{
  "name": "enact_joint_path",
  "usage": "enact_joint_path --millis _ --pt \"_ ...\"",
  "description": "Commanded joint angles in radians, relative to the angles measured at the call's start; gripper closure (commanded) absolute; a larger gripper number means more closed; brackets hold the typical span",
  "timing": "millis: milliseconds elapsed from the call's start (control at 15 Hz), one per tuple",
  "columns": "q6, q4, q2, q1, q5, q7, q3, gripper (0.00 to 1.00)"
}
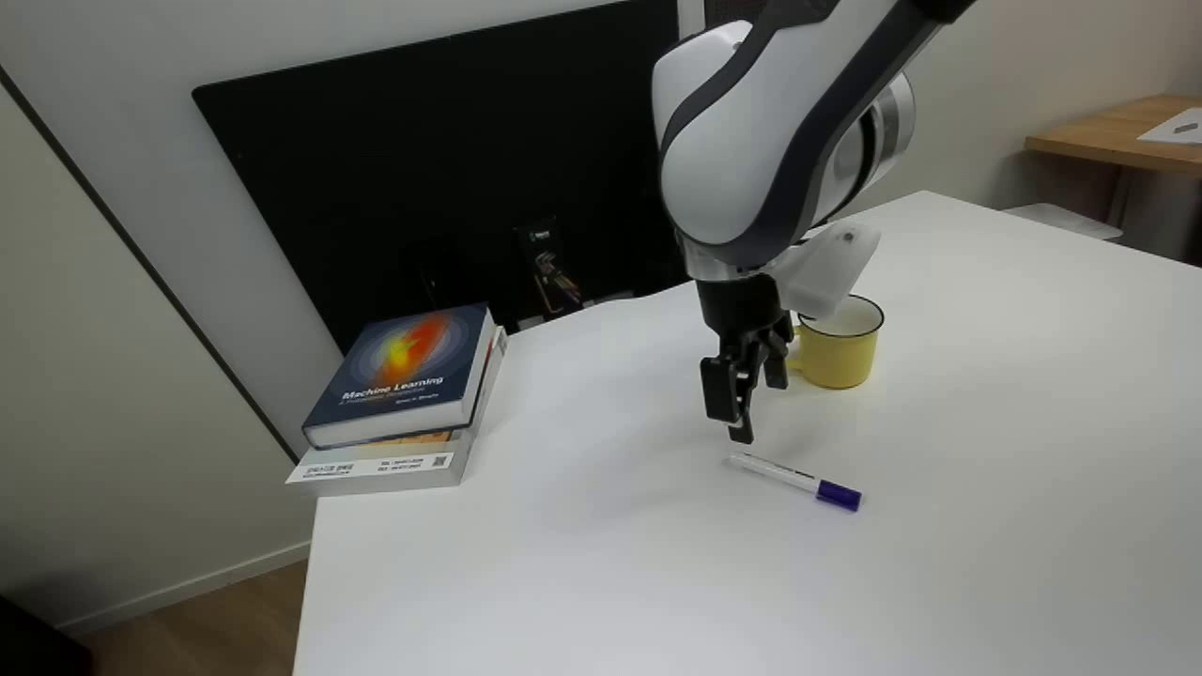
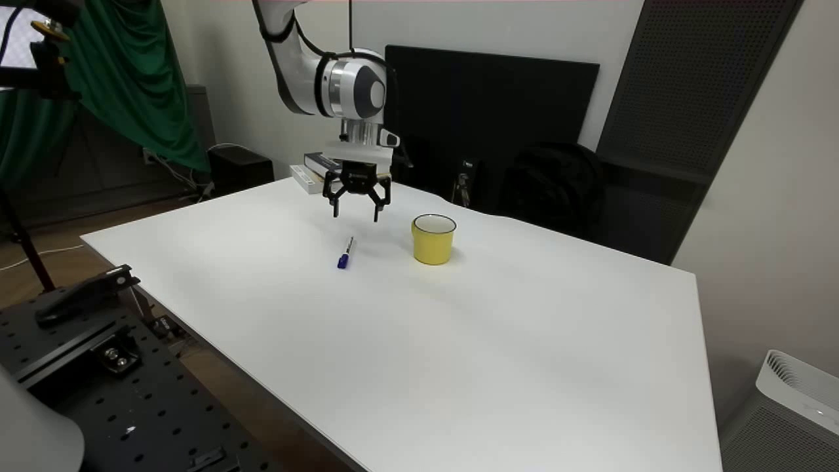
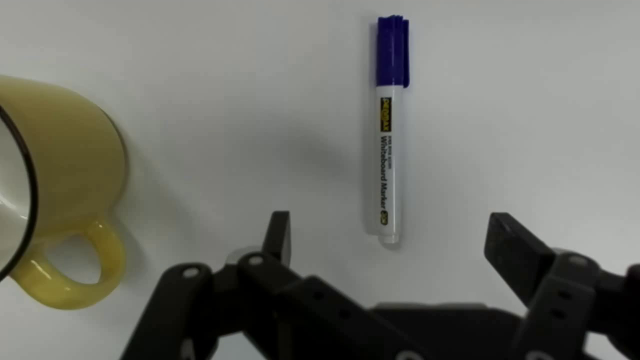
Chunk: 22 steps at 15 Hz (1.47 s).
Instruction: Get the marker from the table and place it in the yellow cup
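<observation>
Nothing looks done: the wide, empty black end effector (image 2: 356, 216) must grab the white purple-capped marker (image 3: 391, 145) for the round yellow cup (image 1: 839, 357).

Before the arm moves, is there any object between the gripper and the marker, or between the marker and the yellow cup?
Nothing visible blocks either path: not from the open gripper to the marker, nor from the marker to the yellow cup. The marker should probably be lifted over its rim.
</observation>
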Motion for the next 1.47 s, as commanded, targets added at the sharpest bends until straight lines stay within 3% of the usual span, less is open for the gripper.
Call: enact_joint_path --millis 0,533,1400 --pt "-0.010 0.079 0.055 0.013 -0.005 -0.001 0.004 0.00" --pt "0.011 0.100 0.097 0.061 -0.013 0.049 -0.013 0.00" --pt "0.156 0.017 0.088 0.111 -0.027 0.158 -0.077 0.00"
